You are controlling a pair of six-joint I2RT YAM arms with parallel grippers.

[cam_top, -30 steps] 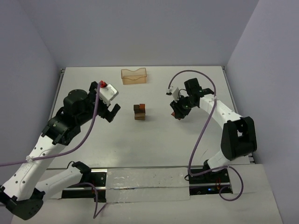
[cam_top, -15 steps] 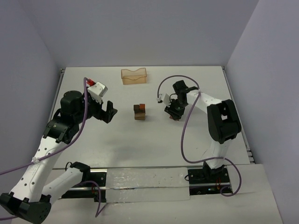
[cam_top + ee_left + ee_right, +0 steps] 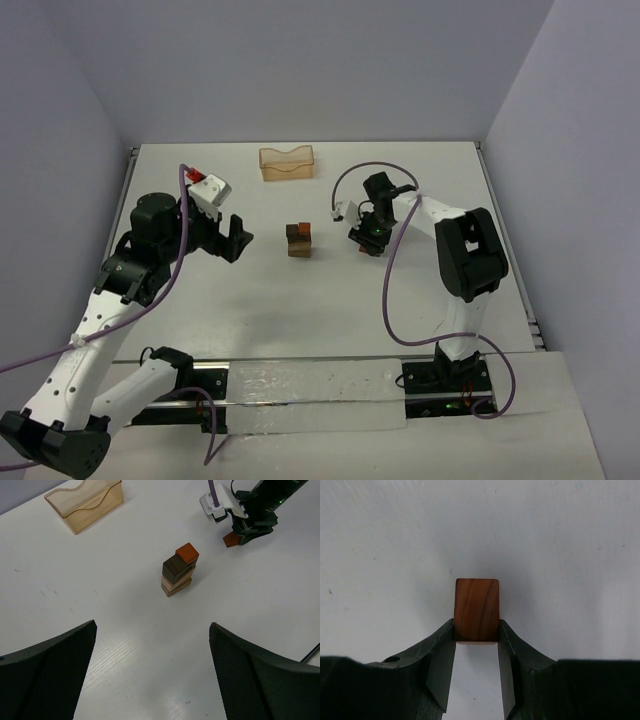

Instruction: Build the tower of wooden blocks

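A small tower of wood blocks (image 3: 298, 240) stands mid-table: tan at the bottom, dark brown and reddish-brown on top; it shows in the left wrist view (image 3: 178, 571) too. My right gripper (image 3: 368, 243) is to the tower's right, low at the table, shut on a reddish-brown block (image 3: 476, 610) pinched at its near end between the fingertips; the block also shows in the left wrist view (image 3: 231, 539). My left gripper (image 3: 232, 240) is open and empty, raised to the tower's left, its fingers (image 3: 50, 675) wide apart.
A pale orange translucent tray (image 3: 287, 162) stands at the back, behind the tower, and shows in the left wrist view (image 3: 85, 504). The right arm's purple cable (image 3: 395, 260) loops over the table's right side.
My right gripper has moved down toward the table with the block. My left gripper came down slightly and stays open.
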